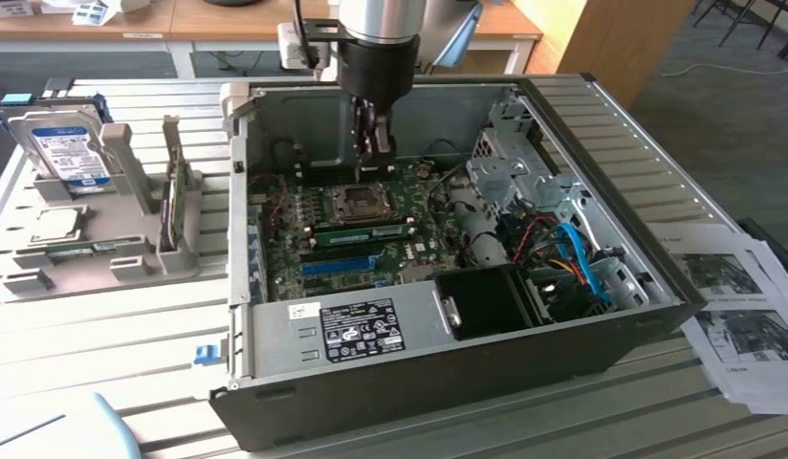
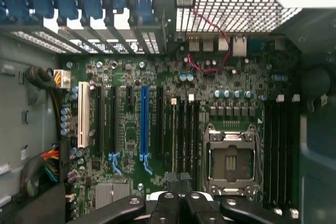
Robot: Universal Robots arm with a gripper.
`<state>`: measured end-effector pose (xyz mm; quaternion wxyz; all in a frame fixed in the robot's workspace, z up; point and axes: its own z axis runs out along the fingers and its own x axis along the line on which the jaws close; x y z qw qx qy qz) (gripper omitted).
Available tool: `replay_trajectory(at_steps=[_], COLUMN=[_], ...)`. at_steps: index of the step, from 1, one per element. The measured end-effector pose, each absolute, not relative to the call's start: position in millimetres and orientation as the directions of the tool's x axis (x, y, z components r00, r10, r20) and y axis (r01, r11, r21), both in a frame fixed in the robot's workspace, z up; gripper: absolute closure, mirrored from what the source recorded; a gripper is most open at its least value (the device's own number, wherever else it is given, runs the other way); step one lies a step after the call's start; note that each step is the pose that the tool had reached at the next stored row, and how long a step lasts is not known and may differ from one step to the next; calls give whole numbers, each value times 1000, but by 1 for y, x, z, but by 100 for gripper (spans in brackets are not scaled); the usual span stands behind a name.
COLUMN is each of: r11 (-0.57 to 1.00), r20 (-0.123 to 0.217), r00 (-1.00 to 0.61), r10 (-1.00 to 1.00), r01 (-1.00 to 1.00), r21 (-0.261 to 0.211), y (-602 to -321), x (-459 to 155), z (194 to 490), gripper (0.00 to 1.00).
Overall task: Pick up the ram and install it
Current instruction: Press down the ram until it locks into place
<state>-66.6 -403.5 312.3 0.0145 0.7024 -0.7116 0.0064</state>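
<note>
The ram is a long green stick with dark chips. It sits in a memory slot between the CPU socket and the bright blue slot inside the open computer case. In the wrist view the ram shows edge-on as a thin pale line beside the black slots. My gripper reaches down into the case over the motherboard. Its black fingers are pressed together, with nothing visible between them, over one end of those memory slots. I cannot tell whether they touch the ram.
A grey fixture at the exterior view's left holds a silver hard drive, a CPU chip and a small green board. Case walls, cables and the drive cage hem in the motherboard. Papers lie at the right.
</note>
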Motion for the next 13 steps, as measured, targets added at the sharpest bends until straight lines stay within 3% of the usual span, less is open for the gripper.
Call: replay_trajectory(at_steps=[13], r11=[13], r20=[30], r00=[-13], r10=[-999], r01=[-1000], r21=[11], y=[-403], x=[-52], z=[312], gripper=[91])
